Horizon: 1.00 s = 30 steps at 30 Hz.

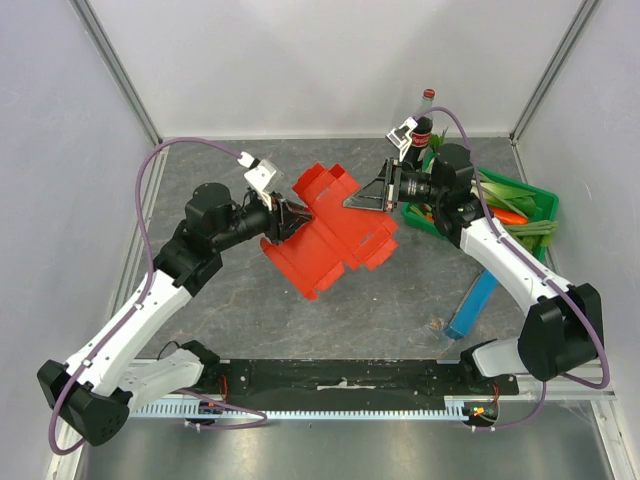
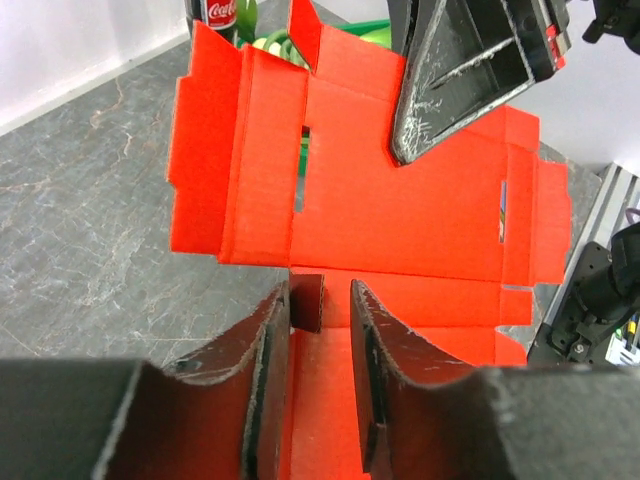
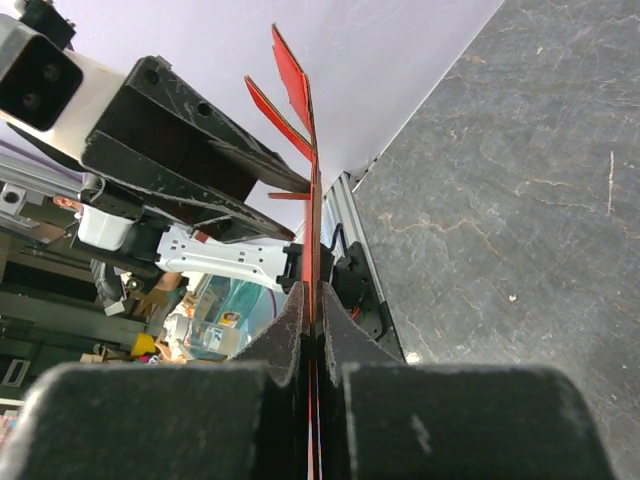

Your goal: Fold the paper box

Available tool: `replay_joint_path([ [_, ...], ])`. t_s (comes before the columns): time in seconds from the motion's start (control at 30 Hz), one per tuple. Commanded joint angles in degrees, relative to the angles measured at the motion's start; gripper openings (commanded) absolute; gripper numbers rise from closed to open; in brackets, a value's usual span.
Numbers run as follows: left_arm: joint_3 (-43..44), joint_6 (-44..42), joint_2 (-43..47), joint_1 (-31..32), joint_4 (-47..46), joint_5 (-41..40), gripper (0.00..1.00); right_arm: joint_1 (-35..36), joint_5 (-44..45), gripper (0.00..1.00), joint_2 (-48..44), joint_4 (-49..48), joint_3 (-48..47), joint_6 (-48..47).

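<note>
The paper box (image 1: 330, 235) is a bright red flat die-cut sheet with tabs and flaps, held tilted in the air over the middle of the table. My right gripper (image 1: 370, 197) is shut on its upper right edge; in the right wrist view (image 3: 315, 295) the sheet (image 3: 313, 200) runs edge-on between the closed fingers. My left gripper (image 1: 287, 218) is at the sheet's left side. In the left wrist view (image 2: 320, 295) its fingers stand apart, with a small red tab (image 2: 308, 300) between the tips and the sheet (image 2: 400, 220) beyond.
A green crate (image 1: 530, 205) with vegetables stands at the back right, with a cola bottle (image 1: 424, 115) behind it. A narrow blue box (image 1: 472, 305) lies on the grey table (image 1: 250, 300) at the right. White walls enclose the sides.
</note>
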<state>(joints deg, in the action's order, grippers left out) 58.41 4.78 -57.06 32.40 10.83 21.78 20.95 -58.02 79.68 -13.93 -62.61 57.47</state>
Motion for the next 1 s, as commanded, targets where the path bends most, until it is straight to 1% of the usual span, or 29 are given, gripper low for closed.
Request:
replay_joint_path([
  [0.0, -1.6, 0.2, -0.6, 1.8, -0.3, 6.9, 0.43, 1.0, 0.8, 0.0, 0.2, -9.4, -0.7, 4.6],
  [0.07, -2.4, 0.5, 0.0, 1.7, -0.4, 7.5, 0.48, 1.0, -0.3, 0.0, 0.2, -9.7, -1.0, 4.0],
  [0.1, -2.5, 0.9, 0.4, 1.7, -0.3, 7.4, 0.52, 1.0, -0.7, 0.0, 0.3, -8.3, -1.1, 2.9],
  [0.17, -2.2, 1.9, 1.9, 1.2, 0.0, 7.0, 0.55, 1.0, -1.4, 0.0, 0.1, -4.5, -2.4, -3.6],
  [0.2, -1.9, 3.2, 2.6, 0.8, -0.1, 7.5, 0.57, 1.0, -1.5, 0.0, 0.0, 0.2, -2.9, -6.4],
  [0.23, -1.5, 4.1, 3.5, 0.2, -0.2, 7.9, 0.57, 1.0, -1.0, 0.0, -0.3, 2.8, -3.7, -12.8],
  [0.27, -0.8, 5.2, 4.1, -1.6, -0.4, 8.6, 0.57, 0.9, -0.8, 0.0, -0.4, 6.1, -4.4, -16.0],
  [0.3, -0.4, 8.5, 4.7, -2.8, -1.1, 8.8, 0.58, 1.0, 0.4, 0.0, -0.2, 12.0, -4.9, -18.9],
  [0.33, -0.1, 10.5, 5.1, -4.2, -1.2, 8.4, 0.59, 1.0, 1.0, 0.0, -0.1, 14.3, -5.8, -22.1],
  [0.37, 0.6, 12.4, 6.0, -7.4, -1.2, 7.7, 0.59, 1.0, 1.8, 0.0, 0.1, 17.9, -6.2, -26.9],
  [0.4, 0.8, 16.2, 6.2, -9.0, -1.0, 5.9, 0.62, 1.0, 2.5, 0.0, 0.3, 20.8, -6.3, -28.5],
  [0.47, 0.6, 18.9, 5.8, -12.4, -1.4, 5.6, 0.64, 1.4, 3.3, 0.0, 0.9, 21.6, -5.7, -30.3],
  [0.53, 0.1, 19.2, 4.2, -12.7, -2.3, 7.5, 0.65, 2.2, 3.7, 0.0, 1.7, 22.8, -5.2, -31.5],
  [0.57, -0.1, 19.4, 2.0, -12.7, -2.3, 7.8, 0.66, 2.5, 3.6, 0.0, 2.0, 23.2, -5.2, -32.3],
  [0.6, -0.2, 19.4, 1.3, -12.8, -2.6, 8.8, 0.69, 2.9, 3.5, 0.0, 2.2, 24.5, -5.2, -33.7],
  [0.73, -4.7, 20.8, 0.4, -12.6, -9.1, 8.5, 0.7, 4.6, 2.6, 0.0, 3.2, 26.5, -5.2, -36.6],
  [0.77, -6.8, 21.3, 0.1, -12.7, -12.6, 9.2, 0.7, 4.8, 2.6, 0.0, 3.4, 26.9, -5.2, -37.2],
  [0.83, -8.4, 21.5, -1.4, -12.5, -14.3, 9.6, 0.7, 5.0, 2.6, 0.0, 4.0, 28.3, -5.3, -39.2],
  [0.9, -11.3, 20.2, -1.9, -11.5, -17.2, 8.8, 0.65, 5.0, 2.7, 0.0, 4.8, 31.0, -5.9, -40.9],
  [0.97, -14.6, 18.8, -2.1, -10.0, -19.2, 8.5, 0.63, 5.0, 2.7, 0.0, 5.7, 31.4, -6.3, -41.8],
])
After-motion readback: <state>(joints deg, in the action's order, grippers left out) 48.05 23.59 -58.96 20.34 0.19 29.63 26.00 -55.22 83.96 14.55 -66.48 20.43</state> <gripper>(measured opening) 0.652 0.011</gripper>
